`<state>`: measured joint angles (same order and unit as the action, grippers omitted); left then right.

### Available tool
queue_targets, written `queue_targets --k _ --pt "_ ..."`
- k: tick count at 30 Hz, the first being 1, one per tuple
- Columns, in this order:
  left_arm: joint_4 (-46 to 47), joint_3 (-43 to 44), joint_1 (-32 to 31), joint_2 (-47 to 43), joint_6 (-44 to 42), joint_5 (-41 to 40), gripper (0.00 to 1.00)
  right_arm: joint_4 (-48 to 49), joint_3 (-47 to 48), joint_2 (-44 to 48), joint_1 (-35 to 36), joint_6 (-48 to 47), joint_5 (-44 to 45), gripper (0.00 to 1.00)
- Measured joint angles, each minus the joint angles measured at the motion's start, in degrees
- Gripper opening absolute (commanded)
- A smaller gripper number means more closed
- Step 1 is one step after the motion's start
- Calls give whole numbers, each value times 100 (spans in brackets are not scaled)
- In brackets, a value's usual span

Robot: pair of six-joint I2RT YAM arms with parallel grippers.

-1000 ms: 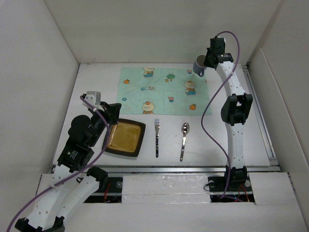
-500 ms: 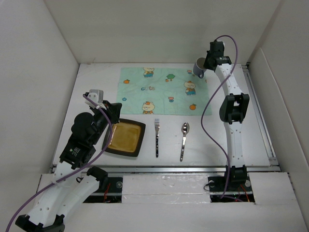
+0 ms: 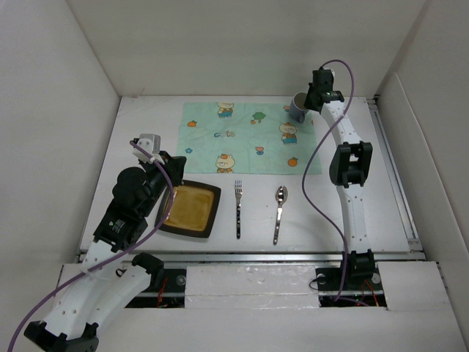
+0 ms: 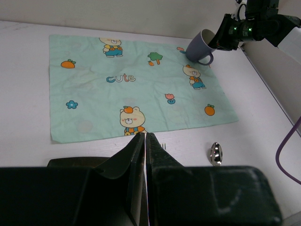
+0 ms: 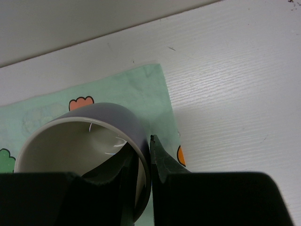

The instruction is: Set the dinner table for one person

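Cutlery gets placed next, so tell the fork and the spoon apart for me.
The fork ends in tines; the spoon ends in an oval bowl. The fork lies nearer the square plate, the spoon farther right. The fork lies straight, the spoon slightly slanted. Both are silver, lie on the bare dinner table, heads toward the mint-green cloth.

Blue word "cute", apparently, on cloth (image 4: 141, 94)

Bright, even overhead light covers the matte white counter (image 3: 139, 139), leaving only soft, faint shadows. The glossy grey-purple ceramic mug (image 5: 108, 113) shows small glints inside, and the black fingers (image 5: 164, 162) of the right claw (image 5: 141, 143) blur close up.
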<state>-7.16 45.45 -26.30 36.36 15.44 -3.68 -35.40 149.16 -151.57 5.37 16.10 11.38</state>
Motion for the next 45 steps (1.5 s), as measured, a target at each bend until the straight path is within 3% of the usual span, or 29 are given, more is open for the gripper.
queue_targets --k 7,11,17,22,24,25,27,31,36,40,45 --pt "2 0 0 28 -2 -4 3 155 -9 11 35 79 81 40" --pt "2 0 0 28 -2 -4 3 376 -11 131 35 151 87 45" --pt "0 0 0 15 -2 -7 4 527 -136 568 37 166 87 44" --pt "0 0 0 -22 -2 -2 3 739 -898 1233 59 164 103 39" --pt "2 0 0 -24 -2 4 3 1019 -1895 1969 90 107 111 27" --pt "2 0 0 -26 -2 4 1 1167 -2424 2376 111 72 109 10" --pt "-4 0 0 -28 0 17 0 1530 -3591 3268 197 31 101 0" --pt "-4 0 0 -72 -2 20 0 2406 -6332 5622 772 35 109 0" --pt "2 0 0 -94 2 72 0 3289 -9145 7921 2365 382 -13 0" --pt "0 0 0 -87 2 186 0 3176 -10255 8188 3633 839 68 0" --pt "-4 0 0 -140 2 197 0 2962 -10535 7862 5090 1458 372 1"
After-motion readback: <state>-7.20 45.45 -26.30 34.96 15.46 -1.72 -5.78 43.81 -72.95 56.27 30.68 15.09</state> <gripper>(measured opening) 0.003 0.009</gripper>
